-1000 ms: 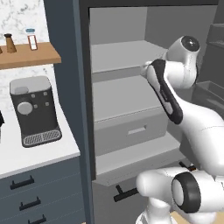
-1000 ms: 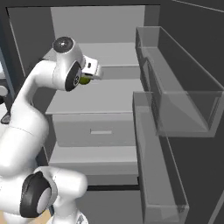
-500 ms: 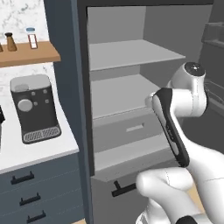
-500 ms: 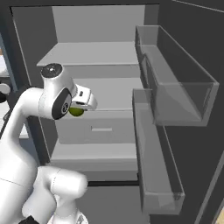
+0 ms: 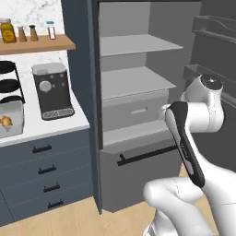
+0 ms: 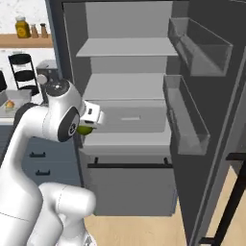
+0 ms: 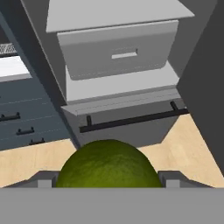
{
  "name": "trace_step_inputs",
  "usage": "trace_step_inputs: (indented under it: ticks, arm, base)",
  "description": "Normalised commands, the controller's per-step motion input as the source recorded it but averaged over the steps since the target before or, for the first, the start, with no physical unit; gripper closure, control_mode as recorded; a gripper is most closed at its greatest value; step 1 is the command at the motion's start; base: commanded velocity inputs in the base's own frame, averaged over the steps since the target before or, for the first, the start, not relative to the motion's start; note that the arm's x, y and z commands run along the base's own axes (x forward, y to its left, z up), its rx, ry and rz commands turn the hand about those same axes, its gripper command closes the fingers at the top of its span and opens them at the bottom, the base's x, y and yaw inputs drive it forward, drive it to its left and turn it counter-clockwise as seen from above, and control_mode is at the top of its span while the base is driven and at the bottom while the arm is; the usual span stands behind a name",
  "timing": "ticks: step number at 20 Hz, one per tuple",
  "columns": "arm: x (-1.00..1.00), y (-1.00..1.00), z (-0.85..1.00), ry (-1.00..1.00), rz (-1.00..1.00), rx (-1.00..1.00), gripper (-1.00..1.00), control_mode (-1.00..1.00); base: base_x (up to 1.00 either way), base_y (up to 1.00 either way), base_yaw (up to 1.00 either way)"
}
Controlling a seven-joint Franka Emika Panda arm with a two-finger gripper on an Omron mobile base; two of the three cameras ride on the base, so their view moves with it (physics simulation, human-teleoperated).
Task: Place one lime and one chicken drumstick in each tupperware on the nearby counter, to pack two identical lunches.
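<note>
Claw [image 7: 109, 181] grasping lime [image 7: 108, 164] before open fridge [image 6: 129, 86]; no readable labels, shelf jars [image 5: 7, 31] too small.

I count one lime [image 7: 108, 164] between my fingers, one tupperware [image 5: 10, 120] off beyond them holding one chicken drumstick [image 5: 5, 121], and one coffee machine [image 5: 51, 91].

An open grey fridge [image 5: 133, 87] stands on wood floor [image 5: 69, 221]; a wooden shelf [image 5: 37, 45] hangs on marble wall [image 5: 27, 14].
</note>
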Motion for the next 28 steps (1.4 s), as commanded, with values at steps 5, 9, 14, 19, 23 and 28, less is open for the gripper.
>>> trace_step_inputs:
  ticks: [5,9,14,19,23,28]
  arm:
    - [0.0,0.0,0.0,0.0,0.0,0.0,1.0,1.0]
    - [0.0,0.0,0.0,0.0,0.0,0.0,1.0,1.0]
    - [0.0,0.0,0.0,0.0,0.0,0.0,1.0,1.0]
    - [0.0,0.0,0.0,0.0,0.0,0.0,1.0,1.0]
    - [0.0,0.0,0.0,0.0,0.0,0.0,1.0,1.0]
    - [0.07,0.32,-0.28,0.04,0.0,-0.05,1.0,-1.0]
  base:
    - [0.09,1.0,0.01]
    - [0.59,1.0,0.0]
    - [0.79,1.0,0.0]
    - [0.88,1.0,0.0]
    - [0.85,1.0,-0.02]
    - [0.39,0.6,-0.02]
